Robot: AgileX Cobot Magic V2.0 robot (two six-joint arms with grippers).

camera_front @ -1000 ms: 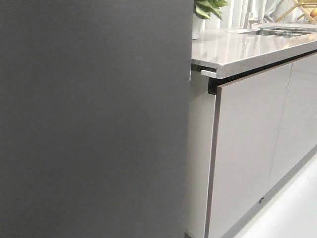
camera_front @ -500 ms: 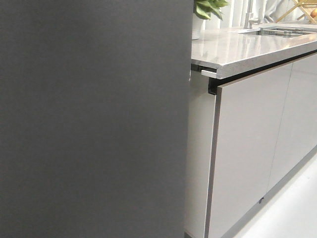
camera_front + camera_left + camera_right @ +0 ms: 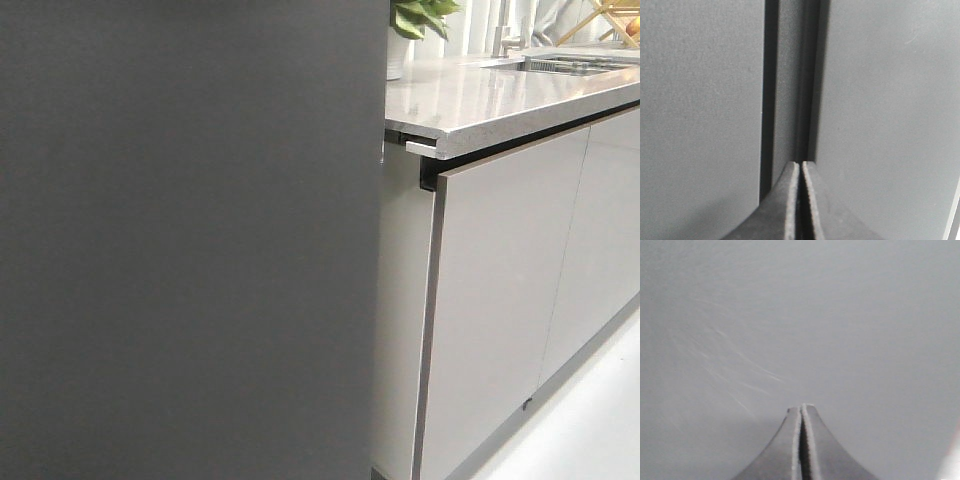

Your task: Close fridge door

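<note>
From my seat the fridge door (image 3: 190,240) is just a big matte dark grey slab filling the left side of the front view, top to bottom, its edge running right beside the cabinets (image 3: 500,310). On the left wrist cam the left gripper (image 3: 800,164) has its fingers pressed together with nothing between them, tips right up at a dark vertical seam between two grey panels. The right gripper (image 3: 801,407) is pinched together too, empty, nosed up against a plain grey surface with faint scratches; I can't tell if it's actually touching. Off to the right there's a pale stone countertop (image 3: 480,95), a potted plant (image 3: 420,18) and a sink (image 3: 565,62).
</note>
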